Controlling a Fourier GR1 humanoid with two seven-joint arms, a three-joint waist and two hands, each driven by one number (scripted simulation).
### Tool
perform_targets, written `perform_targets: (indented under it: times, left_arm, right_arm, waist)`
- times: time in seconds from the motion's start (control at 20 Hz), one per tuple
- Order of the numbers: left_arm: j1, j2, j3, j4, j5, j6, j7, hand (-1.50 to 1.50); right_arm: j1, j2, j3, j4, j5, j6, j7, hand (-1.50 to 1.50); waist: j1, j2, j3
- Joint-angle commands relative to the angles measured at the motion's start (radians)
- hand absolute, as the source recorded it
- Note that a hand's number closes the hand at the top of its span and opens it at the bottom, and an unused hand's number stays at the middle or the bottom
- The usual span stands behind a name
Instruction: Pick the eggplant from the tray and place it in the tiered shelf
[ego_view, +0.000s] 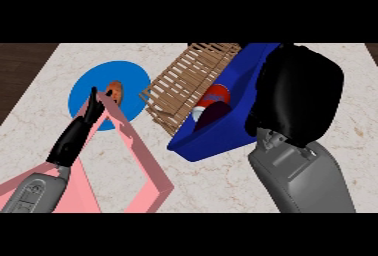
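Note:
A dark purple shape, probably the eggplant, shows inside a deep blue container just left of my right hand. That hand is seen from its back as a large black mass over the container's right side, and I cannot see whether it touches the purple shape. The slatted wooden tiered shelf leans at the container's left edge. An open pink frame lies at the lower left. My left hand rests open above the frame's left part, fingers straight and pointing away from me.
A round blue plate holding a small orange item lies at the far left, behind the pink frame. A red and white object sits in the blue container. Dark floor borders the counter's left edge.

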Motion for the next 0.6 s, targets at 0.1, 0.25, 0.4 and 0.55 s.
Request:
perform_targets:
  times: [0.1, 0.25, 0.4, 0.55]
  left_arm:
    - [0.007, -0.011, 0.007, 0.025, -0.007, 0.015, -0.014, 0.00]
    - [-0.019, 0.004, 0.014, 0.025, 0.003, -0.009, -0.004, 0.00]
    - [-0.007, -0.001, 0.023, 0.019, 0.017, -0.011, -0.003, 0.00]
    - [0.012, 0.012, 0.031, 0.024, 0.020, -0.018, -0.012, 0.00]
  right_arm:
    - [-0.041, 0.000, -0.100, 0.157, -0.034, -0.165, 0.253, 1.50]
    - [-0.098, 0.000, -0.096, 0.210, -0.072, -0.186, 0.286, -1.50]
    - [-0.094, 0.000, -0.052, 0.228, -0.056, -0.360, 0.257, -1.50]
    - [-0.186, 0.000, -0.062, 0.212, -0.018, -0.441, 0.259, -1.50]
  waist:
    - [-0.008, 0.041, 0.012]
    - [-0.005, 0.038, 0.012]
    - [-0.008, 0.037, 0.013]
    - [-0.012, 0.032, 0.013]
